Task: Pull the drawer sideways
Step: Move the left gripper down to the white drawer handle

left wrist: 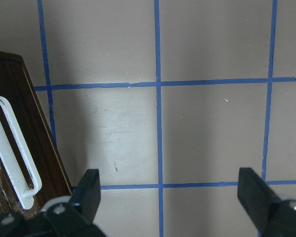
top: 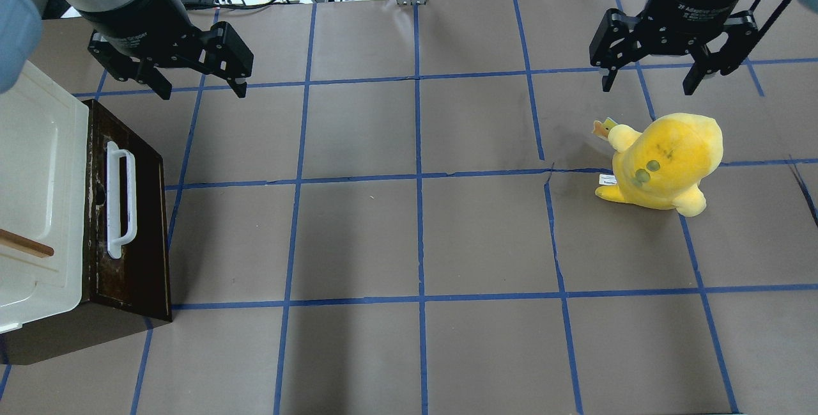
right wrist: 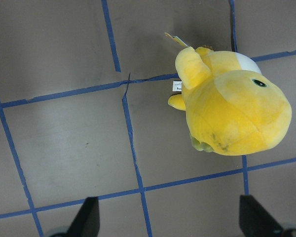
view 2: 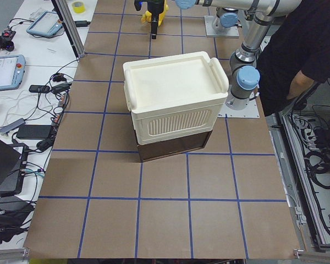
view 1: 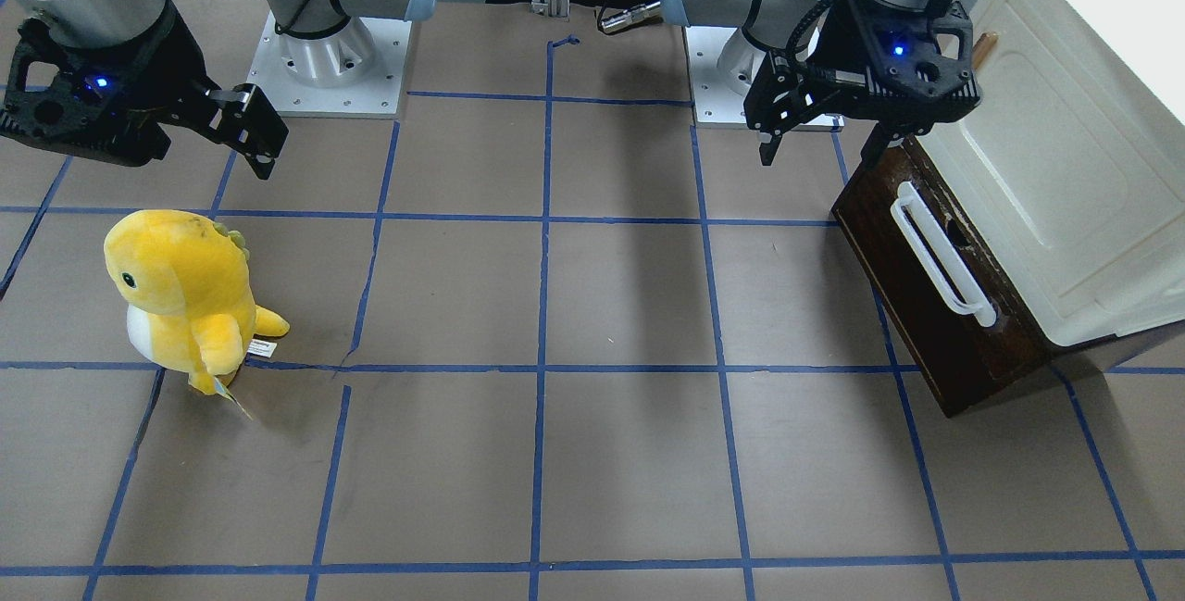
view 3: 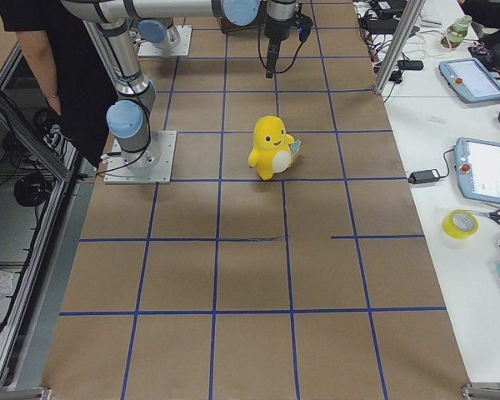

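Currently drawer front faces robot's right, handle long axis fore-aft; left tool, right tool both wide.

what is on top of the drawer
A cream cabinet sits on the drawer, covering its top. Only the dark front and white handle show; its inside is hidden.

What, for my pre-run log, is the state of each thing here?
drawer, closed, not gripped
left hand, open, empty
right hand, open, empty
cream cabinet door, closed
yellow plush toy, standing upright
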